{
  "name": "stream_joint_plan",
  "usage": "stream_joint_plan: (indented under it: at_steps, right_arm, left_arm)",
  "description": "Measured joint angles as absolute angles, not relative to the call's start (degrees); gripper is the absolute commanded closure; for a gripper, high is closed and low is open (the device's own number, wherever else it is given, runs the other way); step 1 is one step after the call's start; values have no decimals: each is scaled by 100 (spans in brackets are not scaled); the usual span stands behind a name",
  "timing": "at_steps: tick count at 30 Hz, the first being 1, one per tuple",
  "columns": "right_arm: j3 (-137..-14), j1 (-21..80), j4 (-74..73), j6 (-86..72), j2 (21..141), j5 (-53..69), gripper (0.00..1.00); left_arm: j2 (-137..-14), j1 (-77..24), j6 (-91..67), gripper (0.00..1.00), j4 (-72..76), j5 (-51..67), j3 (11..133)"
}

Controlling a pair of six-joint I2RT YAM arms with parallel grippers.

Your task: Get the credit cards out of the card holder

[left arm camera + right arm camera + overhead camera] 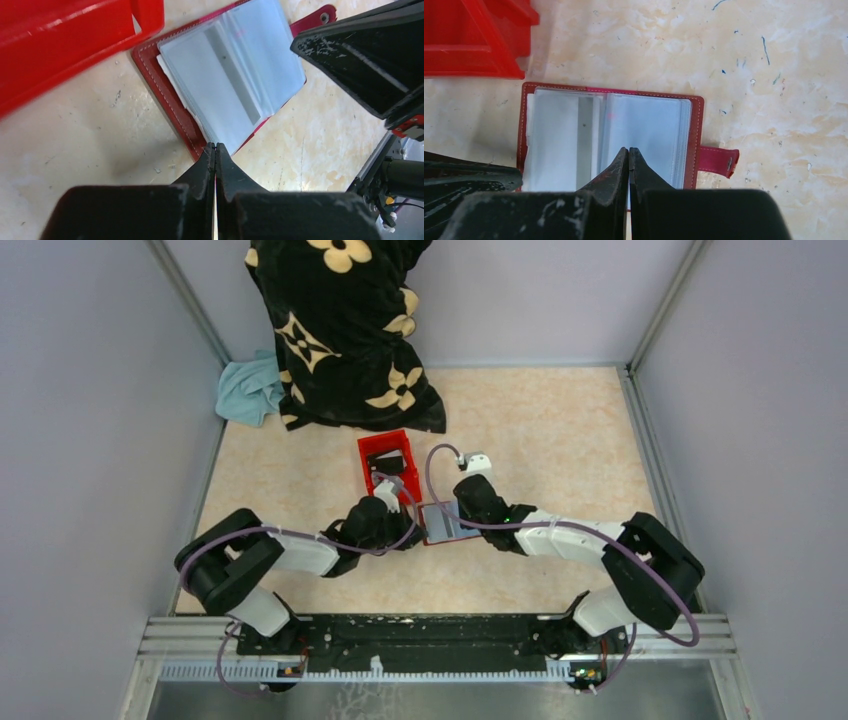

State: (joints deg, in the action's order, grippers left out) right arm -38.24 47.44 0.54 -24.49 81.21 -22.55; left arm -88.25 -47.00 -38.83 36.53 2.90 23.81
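Where stitched red card holder [696, 140] lies open beside glossy red box [474, 40], left gripper [215, 147] and right gripper [628, 150] fingers pinched together.

You've got the card holder [644, 125] lying open on the table [560, 440], just in front of the box [366, 465]. Left gripper [215, 146] at its left edge, right gripper [629, 149] reaching over it from the right. Far behind sits the blanket [340, 330], cloth [250, 390] to its left.

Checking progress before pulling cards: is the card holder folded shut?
No, the card holder lies spread open with its pale inside facing up.
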Motion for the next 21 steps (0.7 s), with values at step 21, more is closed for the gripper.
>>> stream_joint_plan:
  at_steps: [21]
  right_arm:
    - [-3592,4668,244,-2458,8256,-2003,100]
  left_arm:
    - [-9172,-4716,-4095,100,4115,279,2241]
